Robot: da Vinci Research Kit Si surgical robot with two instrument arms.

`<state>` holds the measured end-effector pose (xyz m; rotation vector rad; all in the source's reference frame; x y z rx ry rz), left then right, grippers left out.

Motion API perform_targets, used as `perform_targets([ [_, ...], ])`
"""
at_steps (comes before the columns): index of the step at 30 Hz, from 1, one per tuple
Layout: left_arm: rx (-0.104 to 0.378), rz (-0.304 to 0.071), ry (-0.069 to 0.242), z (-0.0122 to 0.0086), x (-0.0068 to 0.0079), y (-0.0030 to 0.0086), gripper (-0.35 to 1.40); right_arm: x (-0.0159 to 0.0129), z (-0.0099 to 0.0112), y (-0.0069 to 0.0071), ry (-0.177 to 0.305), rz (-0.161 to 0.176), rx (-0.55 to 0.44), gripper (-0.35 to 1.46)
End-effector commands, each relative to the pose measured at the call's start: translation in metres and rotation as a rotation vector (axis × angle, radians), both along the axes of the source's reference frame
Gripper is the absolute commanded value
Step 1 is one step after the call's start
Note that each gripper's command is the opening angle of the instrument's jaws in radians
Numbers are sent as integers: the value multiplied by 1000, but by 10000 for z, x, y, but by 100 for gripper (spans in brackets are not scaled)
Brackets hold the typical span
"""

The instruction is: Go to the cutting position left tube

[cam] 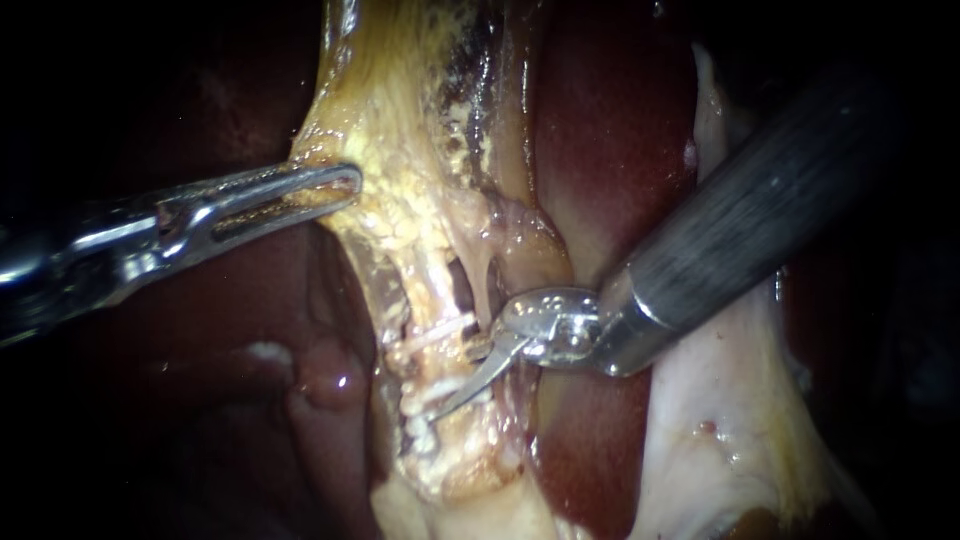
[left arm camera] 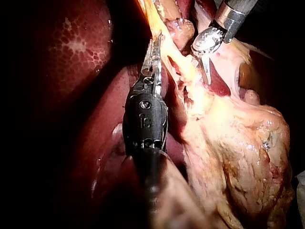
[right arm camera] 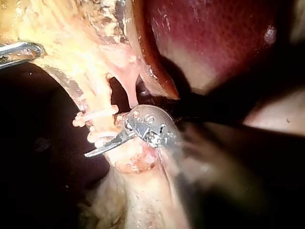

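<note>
In the endoscope view's middle, the pale, upright left tube with white clips lay touching the dark-shafted right instrument's curved steel tip, crosswise to it; open or shut, I could not tell; the silver left instrument clamped yellow fatty tissue, farther off.

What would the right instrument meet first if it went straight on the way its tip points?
The clipped tube: the right instrument points down across it, at the lower white clip, and seems to touch it. Depth is unclear.
</note>
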<state>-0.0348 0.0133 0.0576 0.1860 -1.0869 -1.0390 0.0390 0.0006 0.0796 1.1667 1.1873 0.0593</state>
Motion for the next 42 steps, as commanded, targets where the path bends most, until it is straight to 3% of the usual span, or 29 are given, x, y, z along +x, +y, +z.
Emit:
perform_targets([
  [1, 0, 0, 0, 0, 0, 0, -35, 0, 0, 0, 0, 2, -1, 114],
  [10, 0, 0, 0, 0, 0, -1, -35, 1, -1, 1, 4, 3, -5, 114],
  [20, 1, 1, 3, 0, -1, -1, -35, -5, -4, 16, 17, 17, -16, 114],
  [26, 0, 0, 3, 1, -2, -2, -35, -2, -6, 12, 17, 16, -17, 114],
  [36, -1, -1, 4, 2, -4, -2, -35, 22, -4, -7, 39, 4, -13, 114],
  [42, 1, -1, 7, 2, -7, -2, -35, 32, 0, -9, 42, 13, 12, 114],
])
